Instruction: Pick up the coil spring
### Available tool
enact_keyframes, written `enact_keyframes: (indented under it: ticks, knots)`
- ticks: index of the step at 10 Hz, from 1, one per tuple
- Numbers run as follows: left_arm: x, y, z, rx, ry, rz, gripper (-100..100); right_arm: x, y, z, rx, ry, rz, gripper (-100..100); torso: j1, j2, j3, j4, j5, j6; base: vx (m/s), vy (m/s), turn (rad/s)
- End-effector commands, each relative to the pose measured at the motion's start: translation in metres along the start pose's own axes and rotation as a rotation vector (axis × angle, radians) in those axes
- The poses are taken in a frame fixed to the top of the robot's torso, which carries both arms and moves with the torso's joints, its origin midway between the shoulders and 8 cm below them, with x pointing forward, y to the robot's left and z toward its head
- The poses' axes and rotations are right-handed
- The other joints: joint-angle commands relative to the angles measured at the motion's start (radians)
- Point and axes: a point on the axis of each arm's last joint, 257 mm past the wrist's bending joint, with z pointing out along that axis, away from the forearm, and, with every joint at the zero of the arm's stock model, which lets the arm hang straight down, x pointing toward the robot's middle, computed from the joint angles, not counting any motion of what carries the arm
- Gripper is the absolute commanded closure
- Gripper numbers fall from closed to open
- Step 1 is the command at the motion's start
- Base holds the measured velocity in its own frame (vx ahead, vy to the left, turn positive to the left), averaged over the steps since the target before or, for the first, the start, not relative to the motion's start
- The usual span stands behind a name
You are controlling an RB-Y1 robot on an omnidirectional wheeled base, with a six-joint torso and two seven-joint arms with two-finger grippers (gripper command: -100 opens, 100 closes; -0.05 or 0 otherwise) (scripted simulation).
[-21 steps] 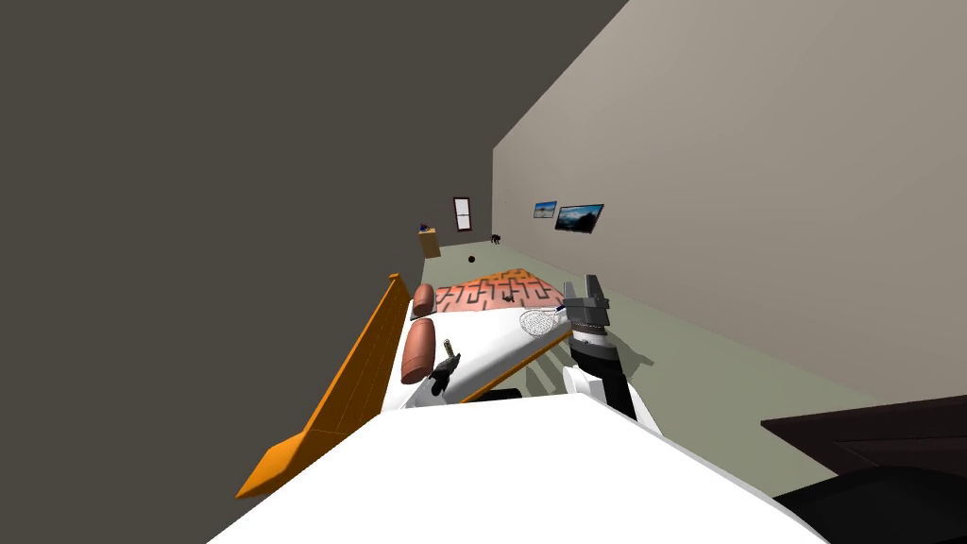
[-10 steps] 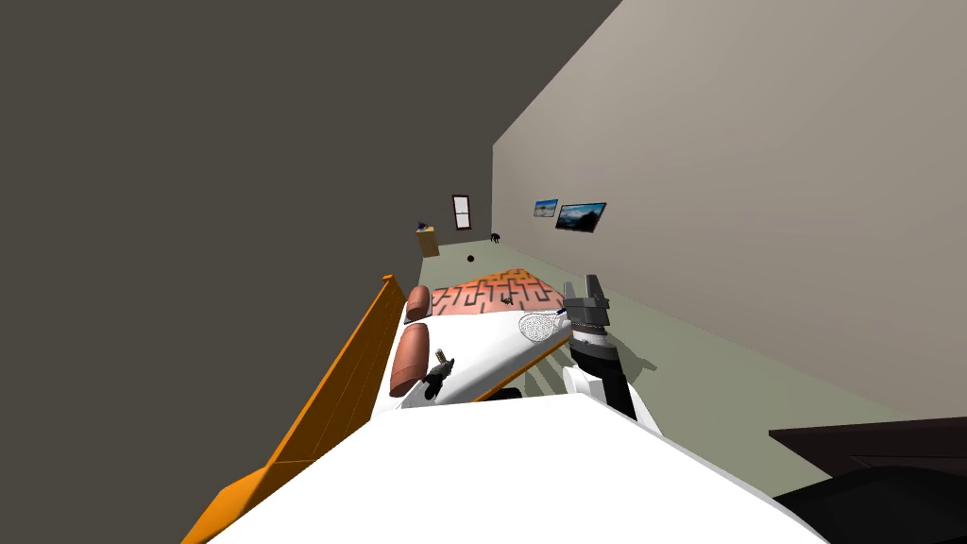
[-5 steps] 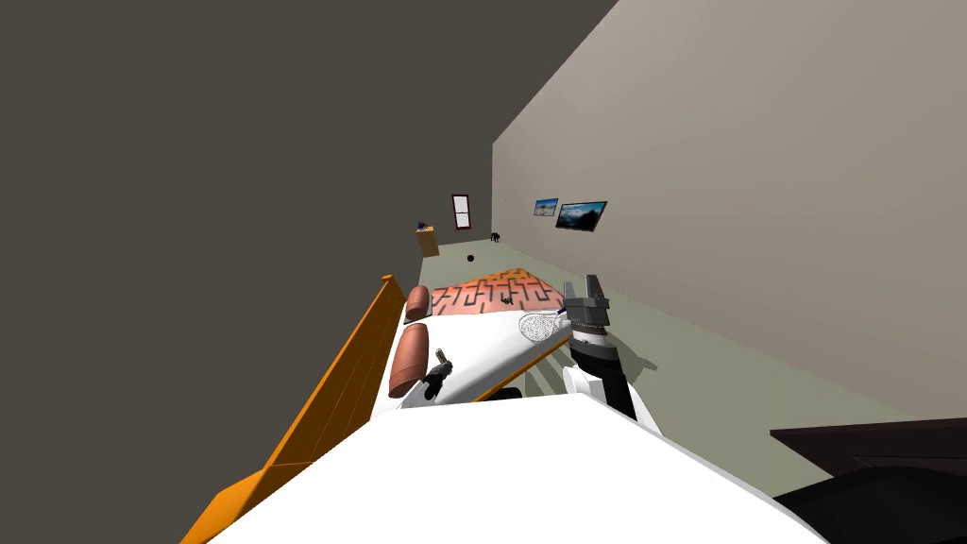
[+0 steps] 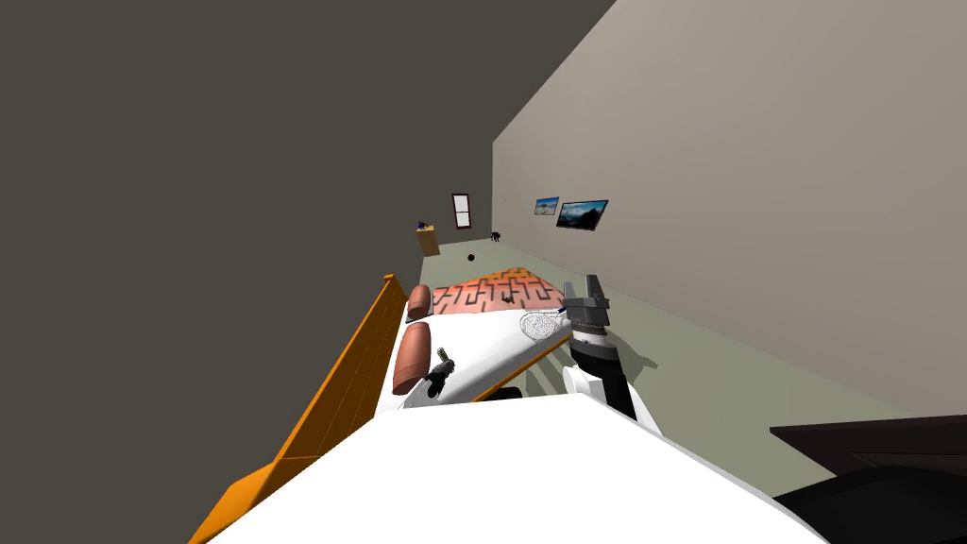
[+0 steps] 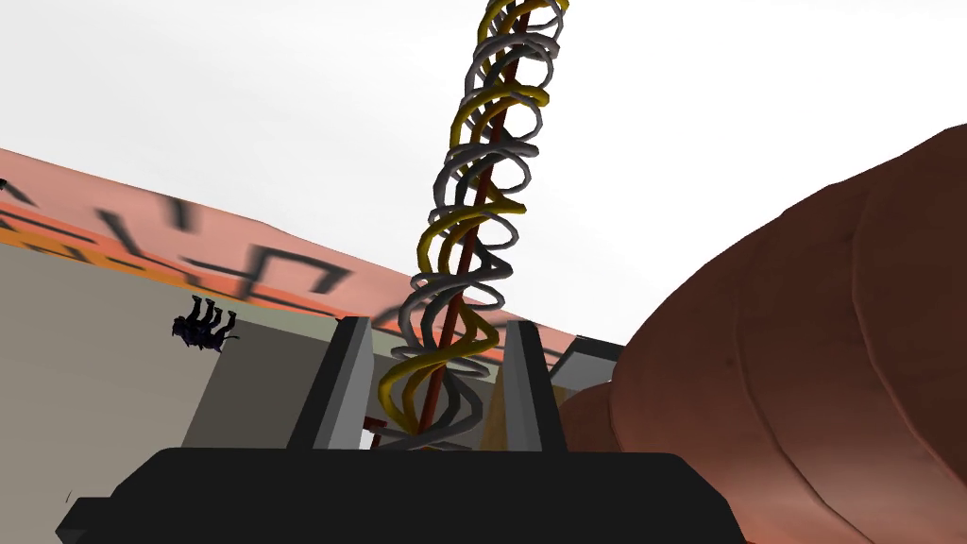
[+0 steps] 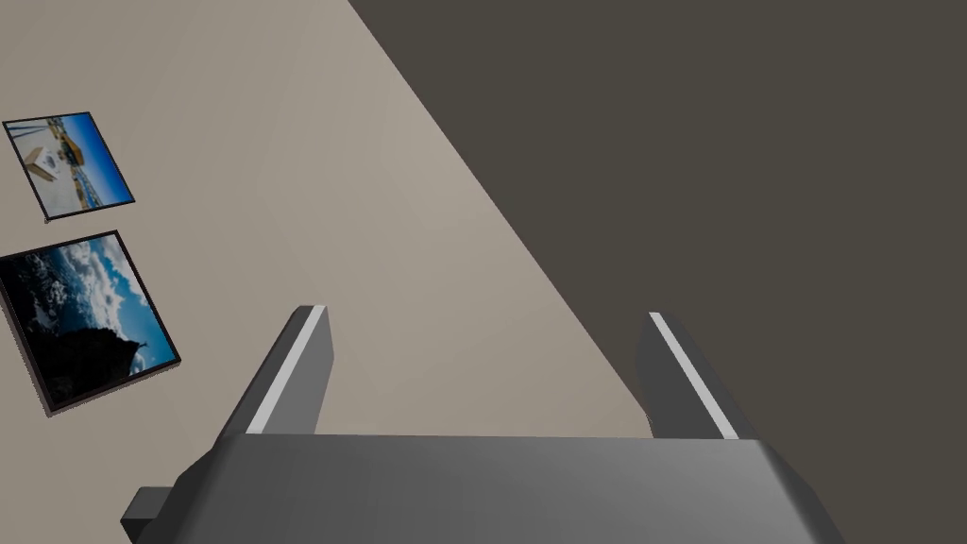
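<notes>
The coil spring is a long twist of grey and yellow wire around a dark red core. It rises from between the fingers of my left gripper, which press its sides near its lower end. In the head view the left gripper sits low over the white bed sheet with the spring sticking up from it, just right of a brown pillow. My right gripper is raised beside the bed's right edge, open and holding nothing, its fingers wide apart.
An orange wooden headboard runs along the bed's left side. A second brown pillow, a white-netted racket and an orange patterned blanket lie further up the bed. Green floor runs along the right, with a dark cabinet corner.
The head view has swung slightly with my own movement. The left gripper stays at the spring by the pillow. The right arm has not moved.
</notes>
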Motion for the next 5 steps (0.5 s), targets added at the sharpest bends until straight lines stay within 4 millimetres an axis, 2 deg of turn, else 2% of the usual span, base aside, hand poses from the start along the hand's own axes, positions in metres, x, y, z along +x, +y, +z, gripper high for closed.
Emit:
enact_keyframes:
  ticks: [1, 3, 4, 5]
  knots:
    - [0.000, -0.007, -0.003, -0.003, 0.002, 0.001, 100, 0.000, 0.000, 0.000, 0.000, 0.000, 0.000, 0, 0.000, 0.000, 0.000, 0.000, 0.000, 0.000, -0.043, 0.046, 0.004]
    - [0.000, -0.017, -0.006, -0.002, 0.003, 0.001, 100, 0.000, 0.000, 0.000, 0.000, 0.000, 0.000, 0, -0.001, 0.000, 0.000, 0.000, 0.000, 0.000, -0.036, 0.039, 0.005]
    - [-0.001, -0.014, -0.005, 0.000, 0.002, 0.000, 100, 0.000, 0.000, 0.000, 0.000, 0.000, 0.000, 0, -0.001, 0.000, 0.000, 0.000, 0.000, 0.000, -0.018, 0.018, -0.003]
    - [-0.001, -0.014, -0.005, -0.002, 0.003, 0.000, 0, 0.000, 0.000, 0.000, 0.000, 0.000, 0.000, 0, -0.002, -0.001, 0.000, 0.000, -0.001, 0.000, 0.000, 0.000, 0.000]
